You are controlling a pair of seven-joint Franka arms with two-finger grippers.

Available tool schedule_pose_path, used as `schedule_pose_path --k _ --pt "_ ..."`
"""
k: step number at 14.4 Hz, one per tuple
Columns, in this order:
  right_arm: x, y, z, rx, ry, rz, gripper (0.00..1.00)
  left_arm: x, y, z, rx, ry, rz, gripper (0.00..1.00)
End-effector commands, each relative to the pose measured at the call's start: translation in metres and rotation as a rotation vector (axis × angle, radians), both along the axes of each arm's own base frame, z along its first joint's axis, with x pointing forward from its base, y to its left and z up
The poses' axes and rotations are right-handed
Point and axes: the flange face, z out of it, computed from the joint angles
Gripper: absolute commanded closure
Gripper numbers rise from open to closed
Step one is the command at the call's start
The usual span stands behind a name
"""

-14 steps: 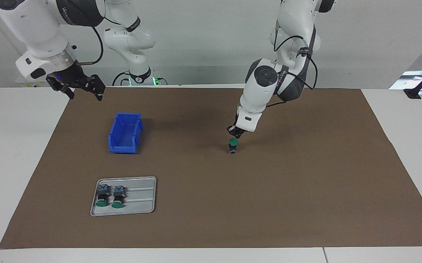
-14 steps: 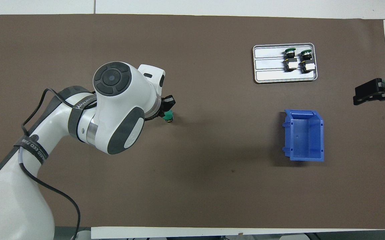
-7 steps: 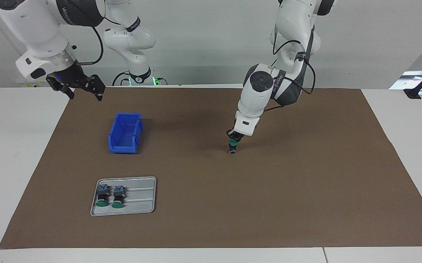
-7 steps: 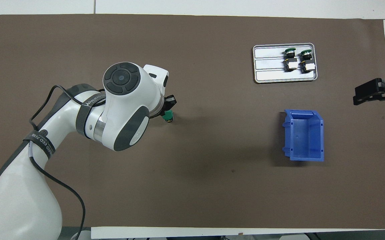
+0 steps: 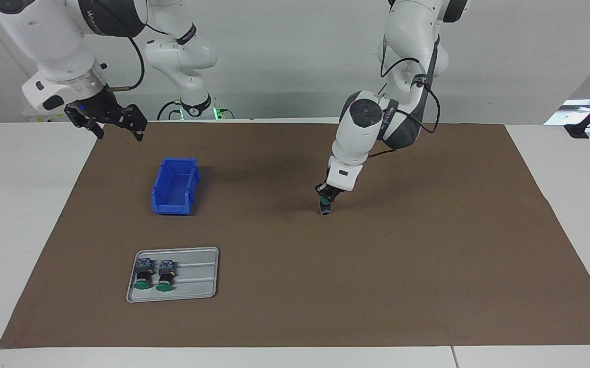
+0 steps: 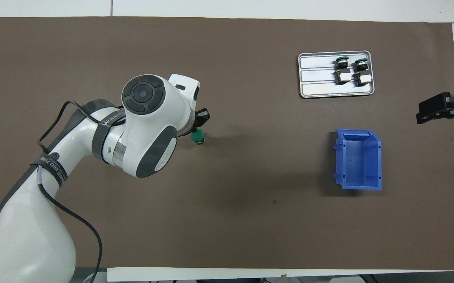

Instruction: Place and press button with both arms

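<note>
A button stands upright on the brown mat near the table's middle. Its green cap shows in the overhead view. My left gripper is straight over it, fingers together, its tip down on the green cap and covering most of it in the facing view. In the overhead view the left arm's wrist hides most of that gripper. My right gripper waits open and empty in the air over the mat's edge at the right arm's end, near the robots; it also shows in the overhead view.
An empty blue bin stands on the mat toward the right arm's end. A grey tray, farther from the robots than the bin, holds two more green-capped buttons lying on their sides.
My left gripper has come down from just above the button onto its green cap, and the wrist has shifted slightly. The right arm has not moved.
</note>
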Motion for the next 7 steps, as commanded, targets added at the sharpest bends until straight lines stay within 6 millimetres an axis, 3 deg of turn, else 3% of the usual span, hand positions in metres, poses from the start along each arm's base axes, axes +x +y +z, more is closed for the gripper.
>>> schedule_pose_path --k 1,7 --pt "-0.007 -0.001 0.001 0.008 -0.002 0.012 0.02 -0.005 -0.005 -0.010 0.010 -0.012 0.008 1.00" --pt "-0.007 -0.001 0.001 0.008 -0.002 0.012 0.02 -0.014 -0.002 -0.027 0.018 -0.003 0.001 1.00"
